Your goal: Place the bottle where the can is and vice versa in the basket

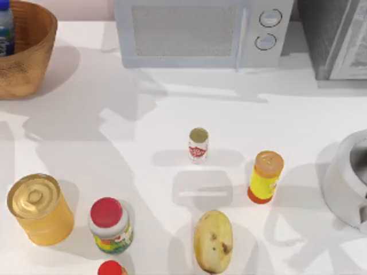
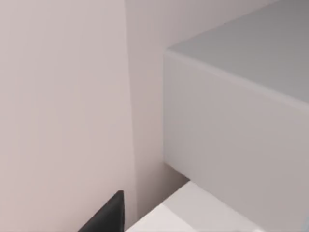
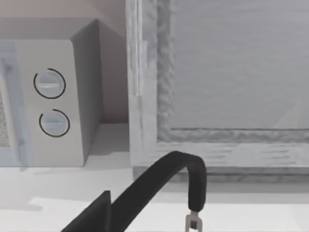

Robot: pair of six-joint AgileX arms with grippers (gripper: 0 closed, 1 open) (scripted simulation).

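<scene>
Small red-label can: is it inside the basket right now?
No. In the top view the can stands upright on the white table near the middle, far from the basket at the far left corner.

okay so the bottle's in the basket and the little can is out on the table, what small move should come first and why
Probably bring the left arm's claw over the bottle, which stands inside the basket at the table's far left corner. The basket spot has to be freed before the can, upright mid-table, can go there. The left wrist view faces the wall and the microwave, so that arm looks parked.
</scene>
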